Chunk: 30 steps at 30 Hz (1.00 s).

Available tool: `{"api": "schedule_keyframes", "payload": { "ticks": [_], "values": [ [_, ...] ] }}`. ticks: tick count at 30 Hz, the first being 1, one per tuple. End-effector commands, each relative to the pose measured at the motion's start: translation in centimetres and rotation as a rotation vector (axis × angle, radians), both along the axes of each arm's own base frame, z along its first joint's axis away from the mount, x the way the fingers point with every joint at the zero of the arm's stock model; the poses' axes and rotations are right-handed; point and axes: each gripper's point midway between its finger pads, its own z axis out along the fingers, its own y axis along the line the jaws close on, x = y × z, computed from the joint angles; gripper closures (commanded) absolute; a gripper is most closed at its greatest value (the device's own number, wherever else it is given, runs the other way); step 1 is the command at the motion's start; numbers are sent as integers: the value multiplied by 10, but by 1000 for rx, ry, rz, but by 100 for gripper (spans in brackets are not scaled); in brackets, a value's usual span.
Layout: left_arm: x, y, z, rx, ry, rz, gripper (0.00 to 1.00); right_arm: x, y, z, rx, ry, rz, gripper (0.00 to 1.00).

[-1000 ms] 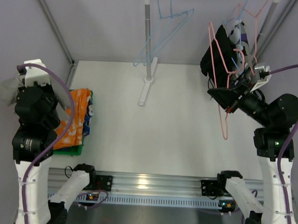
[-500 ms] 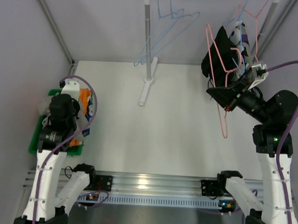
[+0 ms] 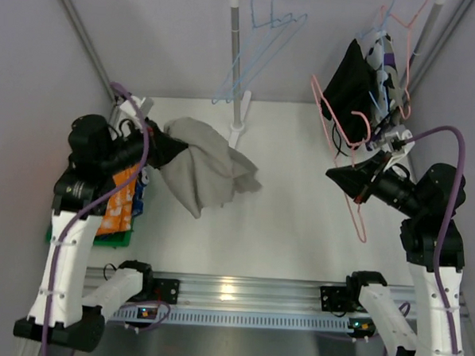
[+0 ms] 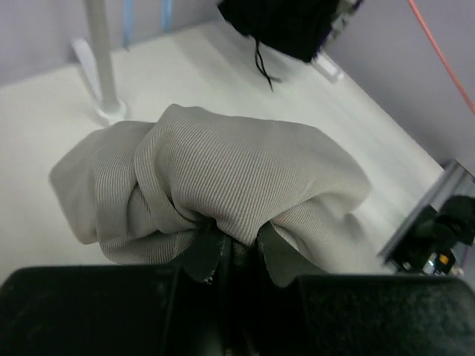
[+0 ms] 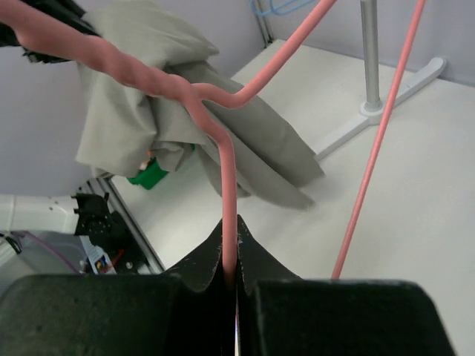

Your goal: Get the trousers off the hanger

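Pinching a bunched fold of the grey trousers (image 4: 223, 170), the left gripper (image 4: 234, 251) has its jaws nearly closed, with only the thickness of cloth between them. The ribbed fabric bulges out on both sides of the fingertips. From this grip the garment drapes away towards the middle of the table (image 3: 298, 229), its long axis running from the jaws outward and down to a loose lower edge. Whether that edge touches the table cannot be told. The right gripper (image 5: 230, 256) is fully closed on the wire of the pink hanger (image 5: 227, 167), which it holds tilted above the right side of the table, well apart from the grey cloth. This pair is therefore judged already free of its hanger. The green bin (image 3: 87, 235) lies under the left forearm, on the side of the jaws opposite the hanging cloth. It holds the orange trousers (image 3: 116, 207) and the blue patterned trousers (image 3: 140, 195). The left arm is much the nearer to it, but a likely next move carries the jaws further right, away from the bin, with the trailing cloth following. A dark garment (image 3: 350, 88) hangs from the rail behind the right gripper, and blue hangers (image 3: 260, 59) hang bare beside the rack pole (image 3: 239, 66).
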Motion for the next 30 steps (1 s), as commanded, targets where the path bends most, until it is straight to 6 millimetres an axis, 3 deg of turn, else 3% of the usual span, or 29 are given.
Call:
{"api": "schedule_keyframes", "payload": {
  "ticks": [1,5,9,10,11,12,13,15,16,18,21,24,26,30],
  "values": [
    [4,-33,-23,-29,87,-126,100,-6,-5,-29,-85,32,14,100],
    [0,-54,-63,100,109,-122,100,-7,-5,-56,-110,105,27,100],
    [11,-41,-101,179,173,-40,100,-5,-6,-80,-108,179,29,100],
    [13,-39,-108,204,183,-34,90,-3,-6,-87,-109,196,24,100],
    [15,-38,-111,220,192,-23,72,-2,-6,-90,-109,205,18,100],
    [16,-37,-114,227,208,-19,47,-1,-6,-91,-104,212,15,100],
    [16,-37,-120,233,242,-18,2,0,-7,-93,-104,215,12,81],
    [16,-38,-113,225,249,-12,1,3,-7,-90,-104,205,7,50],
    [15,-36,-113,236,258,-6,1,4,-7,-85,-104,192,5,19],
    [21,-30,-101,263,226,22,1,8,-10,-74,-109,166,-18,1],
    [26,-15,-100,312,267,104,1,14,-11,-63,-113,145,-33,0],
    [37,10,-99,371,313,234,1,18,-13,-38,-102,77,-56,1],
    [33,16,-92,358,296,244,1,20,-17,-22,-95,27,-101,1],
    [32,48,-71,333,225,372,1,23,-29,-6,-98,-51,-202,1]
  ]
}}
